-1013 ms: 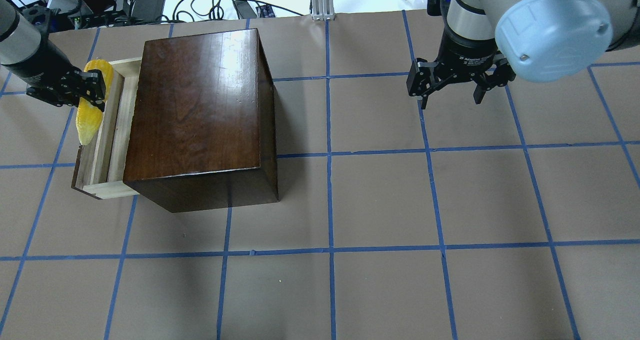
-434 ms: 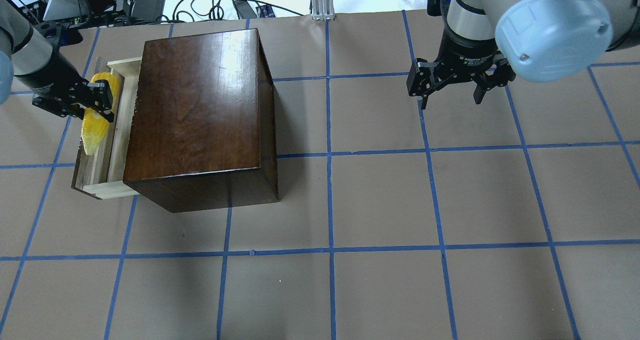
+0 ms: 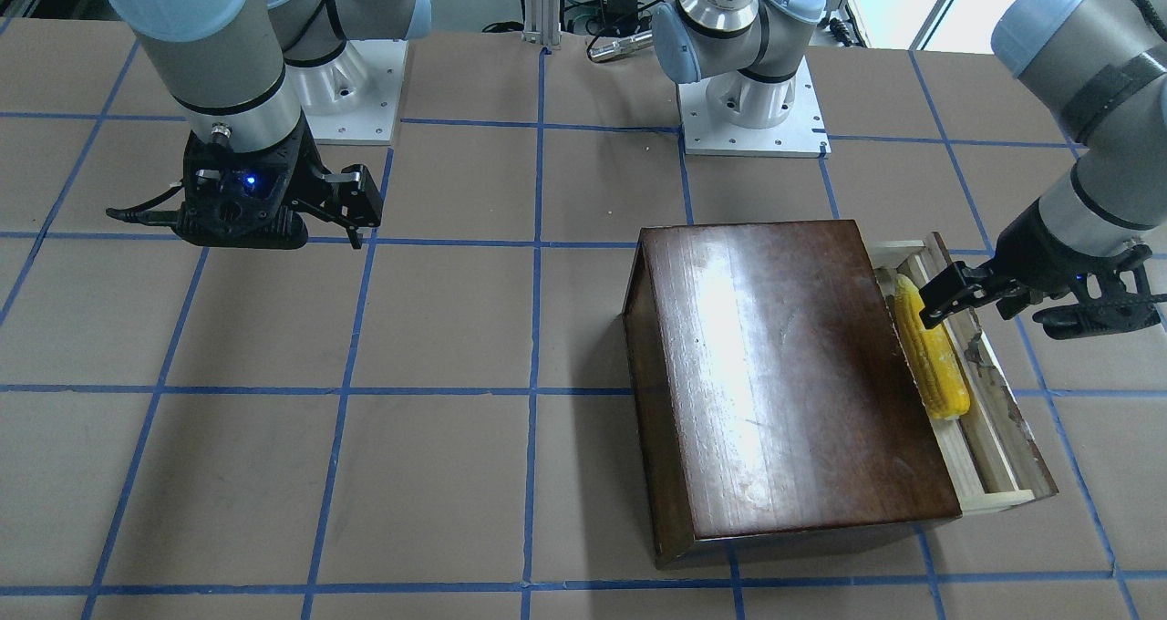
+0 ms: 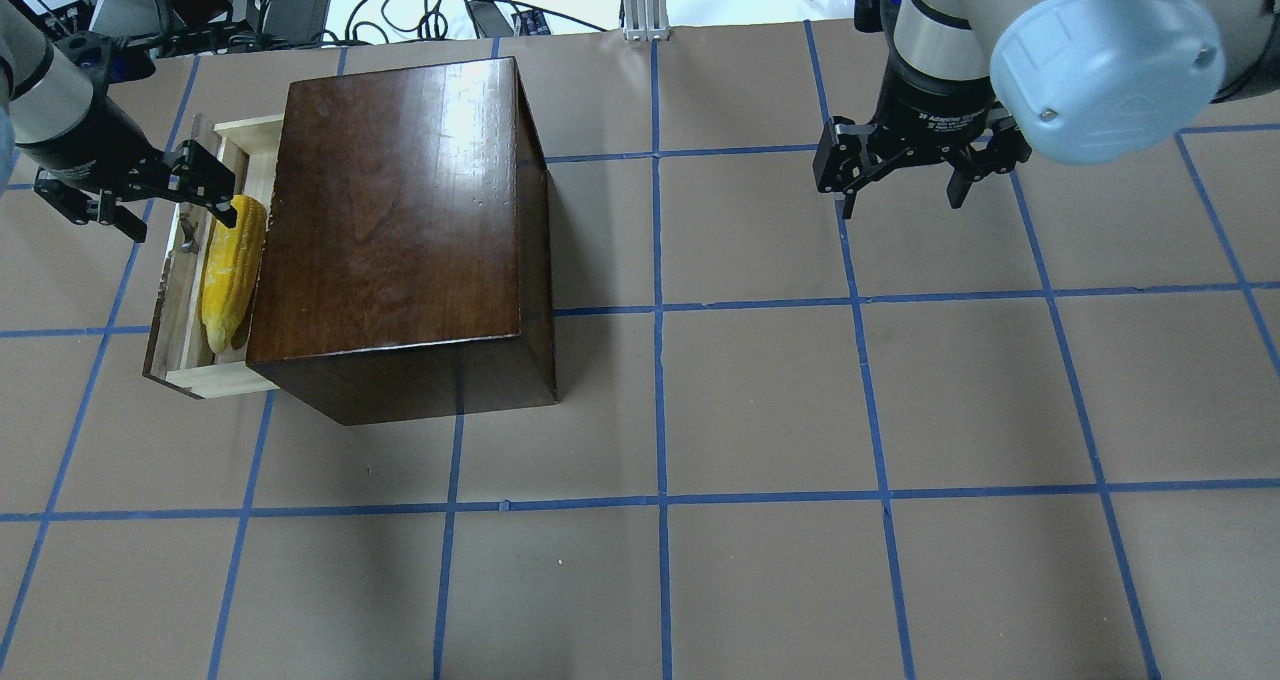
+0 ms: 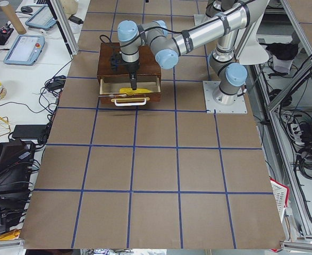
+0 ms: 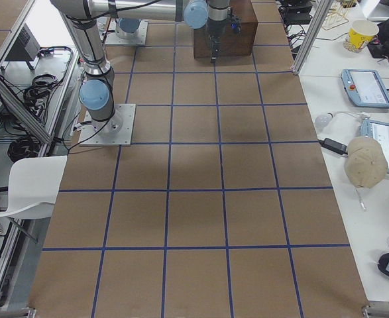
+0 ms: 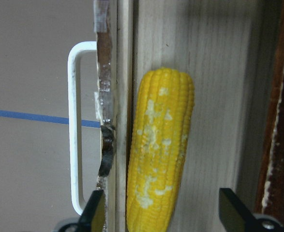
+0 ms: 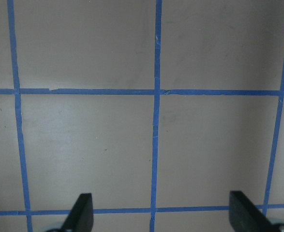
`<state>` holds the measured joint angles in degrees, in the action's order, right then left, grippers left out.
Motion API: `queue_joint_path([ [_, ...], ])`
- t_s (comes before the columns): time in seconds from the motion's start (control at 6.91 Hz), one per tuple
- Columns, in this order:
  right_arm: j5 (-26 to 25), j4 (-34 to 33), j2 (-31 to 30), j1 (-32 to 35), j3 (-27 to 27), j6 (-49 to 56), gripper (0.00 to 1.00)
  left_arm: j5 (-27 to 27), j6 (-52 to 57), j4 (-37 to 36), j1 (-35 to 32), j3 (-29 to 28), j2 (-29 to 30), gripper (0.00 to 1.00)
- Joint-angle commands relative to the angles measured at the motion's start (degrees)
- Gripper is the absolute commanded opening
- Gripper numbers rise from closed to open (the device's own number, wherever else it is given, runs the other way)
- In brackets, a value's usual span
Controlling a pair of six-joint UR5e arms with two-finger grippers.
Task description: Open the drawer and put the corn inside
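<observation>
Brown tabletop (image 4: pixel 760 400), blue tape grid: we see the bright yellow corn cob (image 4: pixel 232 270) lying inside the pulled-out pale wooden drawer (image 4: pixel 215 378) of a glossy dark-brown box (image 4: pixel 400 210). Left hand (image 4: pixel 180 222) above it and right hand (image 4: pixel 902 205) both gape empty. Task looks done.

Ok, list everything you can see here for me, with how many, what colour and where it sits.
wooden box: one, glossy dark brown, on the table toward the robot's left.
drawer: one, pale wood with a dark front, pulled partway out of the box.
corn: one, yellow, lying flat inside the drawer, lengthwise.
handle: one, white, on the drawer's front.
table: one, brown with a blue tape grid, under everything.
left hand: one, black, open, over the drawer above one end of the corn, not gripping it.
right hand: one, black, open and empty, above bare table toward the robot's right.
</observation>
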<state>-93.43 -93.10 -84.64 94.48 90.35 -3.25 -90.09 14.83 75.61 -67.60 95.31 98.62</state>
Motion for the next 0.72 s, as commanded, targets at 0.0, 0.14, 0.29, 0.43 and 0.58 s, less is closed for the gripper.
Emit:
queue_joint_path([
  [0.0,0.00,-0.07,0.00,0.00,0.00,0.00,1.00,0.44,-0.15,1.37,-0.16,-0.30,-2.63,1.00],
  [0.14,0.09,-0.07,0.00,0.00,0.00,0.00,1.00,0.18,-0.24,1.99,-2.16,-0.56,-4.82,1.00],
  [0.29,0.09,0.02,-0.09,0.00,0.00,0.00,1.00,-0.26,-1.89,2.00,-5.75,-0.57,-6.58,1.00],
  [0.43,0.09,-0.07,0.00,0.00,0.00,0.00,1.00,-0.26,-7.56,2.00,-10.40,-0.57,-8.43,1.00],
  [0.58,0.17,0.02,0.00,0.00,0.00,0.00,1.00,-0.26,-8.84,2.00,-14.53,-0.57,-9.49,1.00],
])
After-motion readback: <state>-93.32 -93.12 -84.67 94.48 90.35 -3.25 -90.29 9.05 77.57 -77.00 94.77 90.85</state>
